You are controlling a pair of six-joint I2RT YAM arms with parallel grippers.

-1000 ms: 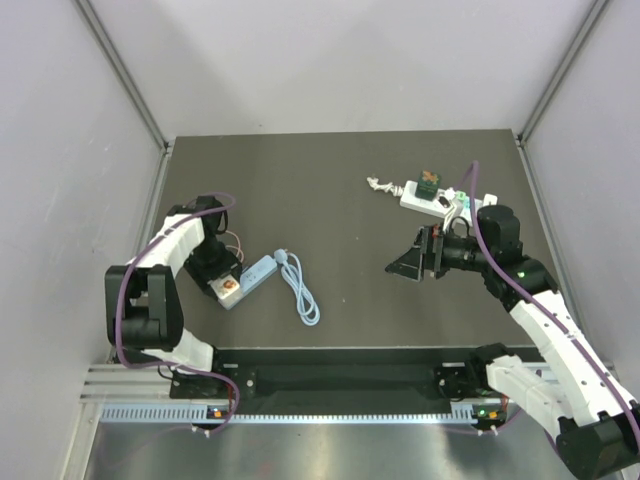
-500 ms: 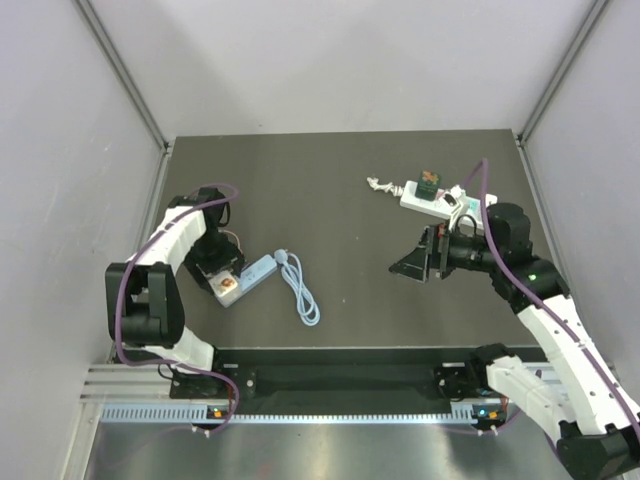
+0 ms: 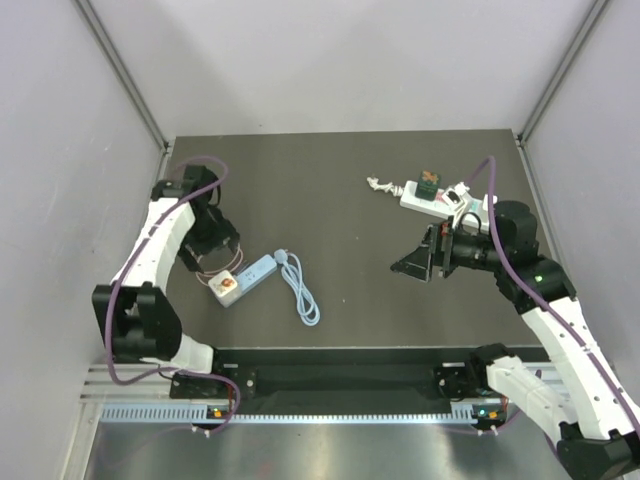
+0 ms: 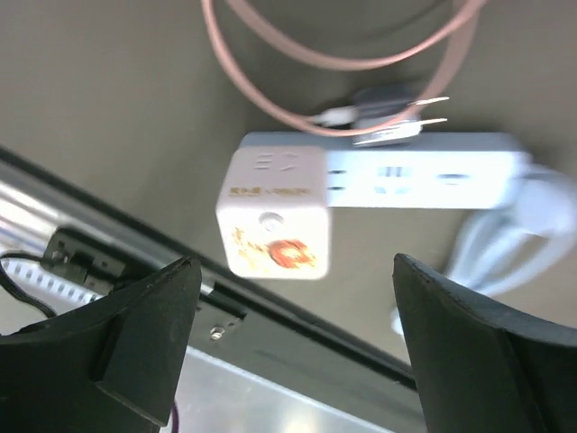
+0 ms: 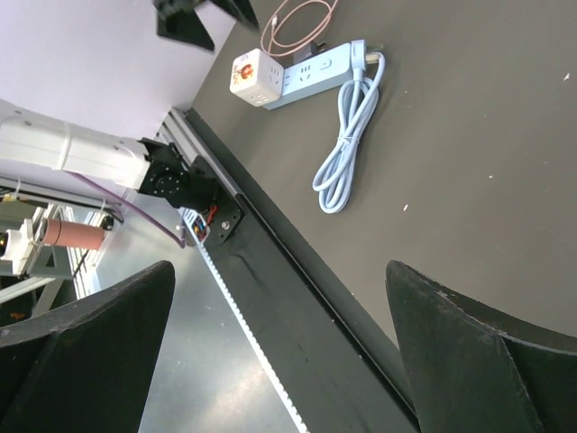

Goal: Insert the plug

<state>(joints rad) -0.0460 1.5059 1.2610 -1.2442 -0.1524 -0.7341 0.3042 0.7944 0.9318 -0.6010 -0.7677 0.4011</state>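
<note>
The cube plug (image 4: 275, 236) is seated on the left end of the power strip (image 4: 424, 176), at the near left of the table (image 3: 350, 210). The left gripper (image 3: 218, 250) is held above it, slightly farther back, spread wide and touching nothing. The right gripper (image 3: 415, 263) is spread empty, well to the right.

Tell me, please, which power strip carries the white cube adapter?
The pale blue strip on the left, cube adapter at its end; the white strip far right holds a green block instead.

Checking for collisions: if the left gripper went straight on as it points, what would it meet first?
Probably the white cube adapter on the power strip, though depth is unclear.
</note>
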